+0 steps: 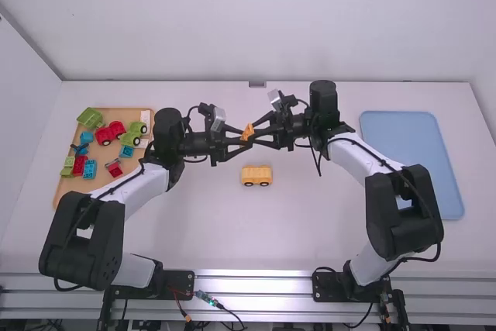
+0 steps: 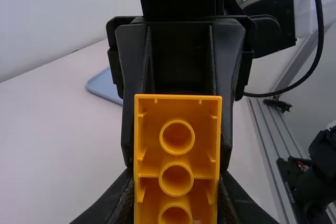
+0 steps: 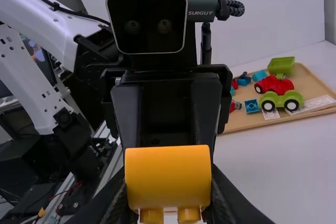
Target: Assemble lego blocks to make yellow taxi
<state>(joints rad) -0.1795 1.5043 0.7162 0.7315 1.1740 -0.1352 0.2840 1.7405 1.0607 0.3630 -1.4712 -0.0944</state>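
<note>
Arms are facing each other over the middle of the white table (image 1: 209,238), each standing on its base at the near edge and bending inward, wrists nearly level. Between them, the left gripper (image 1: 242,143) and the right gripper (image 1: 256,132) are both clamping one yellow block (image 1: 248,132), their fingers pressing its sides from opposite directions. Nearer the bases, a yellow wheeled body (image 1: 256,176) is resting on the table, apart from both grippers. Left wrist view is showing the block's hollow underside, three round tubes lining up inside its walls, with the right gripper's fingers flanking it behind. Right wrist view is instead giving its smooth, rounded outer face, two short yellow pegs (image 3: 189,215) sitting below; beyond, a red car (image 3: 274,84) and a green car (image 3: 282,102) are sitting on a wooden tray (image 3: 247,121).
</note>
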